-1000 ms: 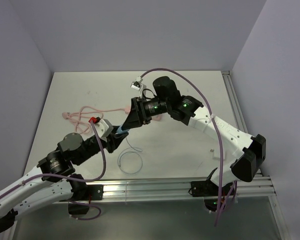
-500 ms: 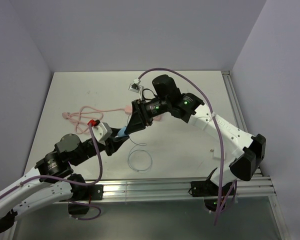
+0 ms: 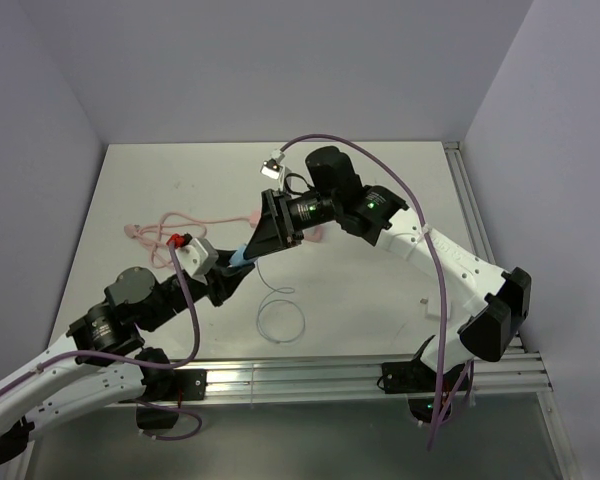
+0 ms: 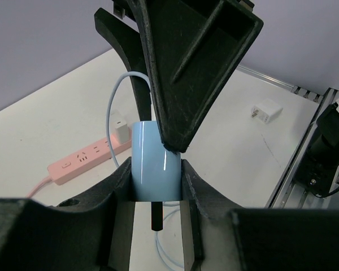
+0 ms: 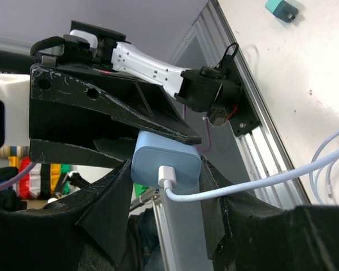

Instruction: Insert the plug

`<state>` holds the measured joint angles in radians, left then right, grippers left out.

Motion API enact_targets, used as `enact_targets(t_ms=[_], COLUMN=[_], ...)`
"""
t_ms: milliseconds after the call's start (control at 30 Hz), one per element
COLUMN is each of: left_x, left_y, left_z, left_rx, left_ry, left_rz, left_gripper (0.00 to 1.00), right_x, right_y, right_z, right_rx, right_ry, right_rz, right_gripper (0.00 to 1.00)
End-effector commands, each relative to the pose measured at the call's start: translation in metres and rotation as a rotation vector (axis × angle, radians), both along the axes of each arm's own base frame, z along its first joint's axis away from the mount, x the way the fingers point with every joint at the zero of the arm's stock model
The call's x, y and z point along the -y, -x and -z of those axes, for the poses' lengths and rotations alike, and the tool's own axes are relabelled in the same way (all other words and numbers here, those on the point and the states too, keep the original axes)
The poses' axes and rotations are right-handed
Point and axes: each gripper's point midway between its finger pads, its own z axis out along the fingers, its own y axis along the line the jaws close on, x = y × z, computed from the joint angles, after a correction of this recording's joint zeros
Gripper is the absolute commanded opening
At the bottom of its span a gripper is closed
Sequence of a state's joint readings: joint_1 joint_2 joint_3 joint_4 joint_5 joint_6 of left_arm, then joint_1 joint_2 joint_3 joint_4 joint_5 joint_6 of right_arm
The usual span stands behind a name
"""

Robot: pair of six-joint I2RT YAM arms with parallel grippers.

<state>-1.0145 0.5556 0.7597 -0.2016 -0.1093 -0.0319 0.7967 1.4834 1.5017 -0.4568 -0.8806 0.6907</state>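
While the two arms met over the white table (image 3: pixel 380 190), closed in by pale violet walls, a metal rail (image 3: pixel 310 378) ran along its near edge. On the near side of the pink power strip (image 4: pixel 85 158), the thin cable (image 3: pixel 280 318) lay in a loop. Closer to the strip and above the table, the plug (image 3: pixel 241 256) hung in the air. The left gripper (image 3: pixel 230 272) clamped its blue body, and the right gripper (image 3: pixel 258 240) pinched it from the other end. Its long axis ran along the line between the two grippers, slanting toward the strip. The end with the cable faced the right wrist; I could not see the prongs.
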Motion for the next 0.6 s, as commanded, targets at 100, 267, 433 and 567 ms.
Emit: enact_targets(t_ms=[100, 267, 433, 567], left_x=[0.0018, -0.0001, -0.0010, -0.0001], left_y=[-0.0098, -0.0086, -0.0087, -0.0086], left_z=[-0.0118, -0.0122, -0.0119, -0.0115], left_rx=[0.028, 0.028, 0.029, 0.027], left_ry=[0.007, 0.007, 0.010, 0.006], left_rz=[-0.046, -0.051, -0.056, -0.053], left_gripper=[0.00, 0.00, 0.00, 0.00], right_x=[-0.0031, -0.0069, -0.0080, -0.0077], right_y=[0.0250, 0.0218, 0.0231, 0.0232], right_z=[-0.0292, -0.0261, -0.0289, -0.0265], right_rx=[-0.079, -0.084, -0.088, -0.097], right_ry=[-0.043, -0.026, -0.035, -0.038], right_rz=[-0.069, -0.072, -0.074, -0.072], right_gripper=[0.56, 0.62, 0.57, 0.57])
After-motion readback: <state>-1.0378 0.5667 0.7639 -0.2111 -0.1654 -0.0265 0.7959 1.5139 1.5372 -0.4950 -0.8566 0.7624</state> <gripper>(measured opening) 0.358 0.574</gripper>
